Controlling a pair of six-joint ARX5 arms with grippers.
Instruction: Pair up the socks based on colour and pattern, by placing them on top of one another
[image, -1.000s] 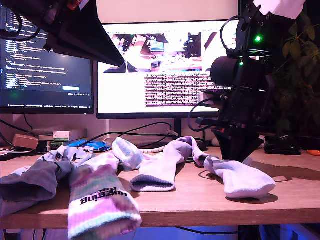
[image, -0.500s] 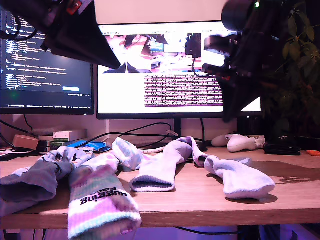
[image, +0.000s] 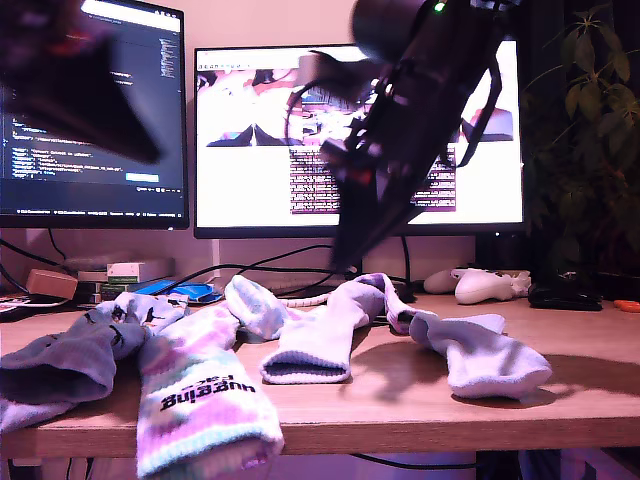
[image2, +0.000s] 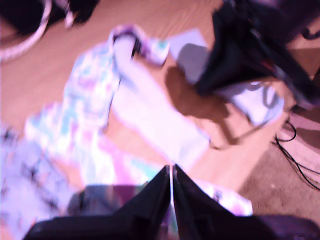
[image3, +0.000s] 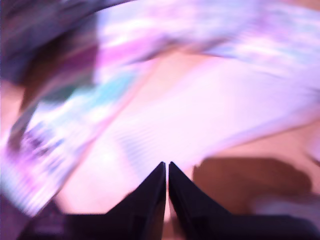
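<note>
Several socks lie on the wooden desk (image: 400, 400). At the exterior view's left is a lavender sock with dark figures (image: 75, 350), beside a pink-mint tie-dye sock (image: 200, 400) with black cuff lettering. One plain pale sock (image: 315, 345) lies in the middle and another (image: 485, 360) at the exterior view's right. My second gripper (image: 345, 262) hangs blurred above the middle plain sock (image3: 210, 115); its fingers (image3: 166, 170) meet, holding nothing. My first gripper (image: 140, 150) is high at the exterior view's left, shut (image2: 171, 175) and empty, above the tie-dye sock (image2: 90, 110).
Two monitors (image: 350, 140) stand behind the socks, with cables (image: 290, 265) on the desk below them. A white game controller (image: 485, 287) lies at the back on the exterior view's right, near a plant (image: 590, 120). Small boxes (image: 130, 272) sit at the back left.
My second arm has swung from the exterior view's right to the middle and come down over the plain sock. My first arm has shifted toward the exterior view's left. The socks have not moved.
</note>
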